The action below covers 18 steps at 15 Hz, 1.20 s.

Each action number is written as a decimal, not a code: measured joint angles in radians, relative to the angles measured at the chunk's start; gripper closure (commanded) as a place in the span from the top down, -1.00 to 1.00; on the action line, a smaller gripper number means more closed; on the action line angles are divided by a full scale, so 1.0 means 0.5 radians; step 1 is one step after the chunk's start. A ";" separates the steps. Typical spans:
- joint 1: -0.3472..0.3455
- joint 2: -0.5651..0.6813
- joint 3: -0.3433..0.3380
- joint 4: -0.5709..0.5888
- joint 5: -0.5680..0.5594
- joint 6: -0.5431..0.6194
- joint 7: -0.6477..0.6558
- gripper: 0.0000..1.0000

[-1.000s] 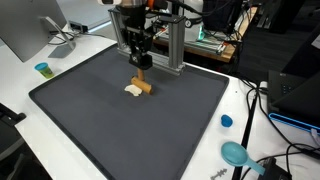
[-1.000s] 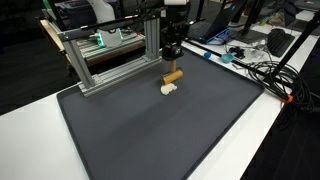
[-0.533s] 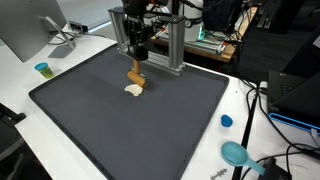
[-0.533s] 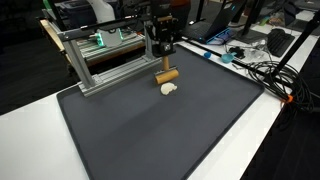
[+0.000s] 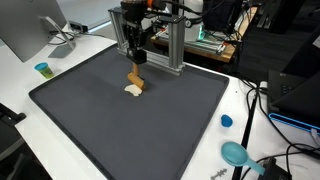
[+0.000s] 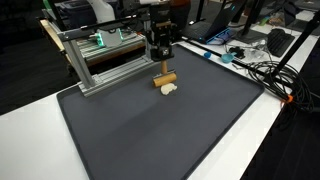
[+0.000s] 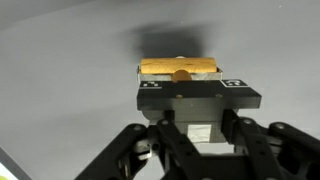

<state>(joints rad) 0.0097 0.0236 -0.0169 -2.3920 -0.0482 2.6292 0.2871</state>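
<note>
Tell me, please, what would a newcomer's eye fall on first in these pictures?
The black end effector, shut on a T-shaped wooden piece, hangs over the far part of the large dark grey mat. A small cream-coloured object lies on the mat just beside the wood. An aluminium frame stands at the mat's far edge.

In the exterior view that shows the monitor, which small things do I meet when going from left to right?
cup → block, held in the gripper → cap
</note>
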 measured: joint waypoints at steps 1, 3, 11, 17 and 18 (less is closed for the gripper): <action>-0.003 0.024 -0.001 0.024 0.000 0.001 0.004 -0.57; -0.006 0.067 -0.002 0.064 0.001 0.001 0.005 -0.57; -0.005 0.233 -0.002 0.254 0.003 -0.030 -0.001 -0.57; -0.005 0.329 -0.005 0.413 0.013 -0.152 -0.001 -0.57; -0.005 0.344 -0.006 0.435 0.020 -0.159 -0.002 -0.57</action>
<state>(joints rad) 0.0070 0.1958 -0.0197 -2.1746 -0.0384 2.5496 0.2859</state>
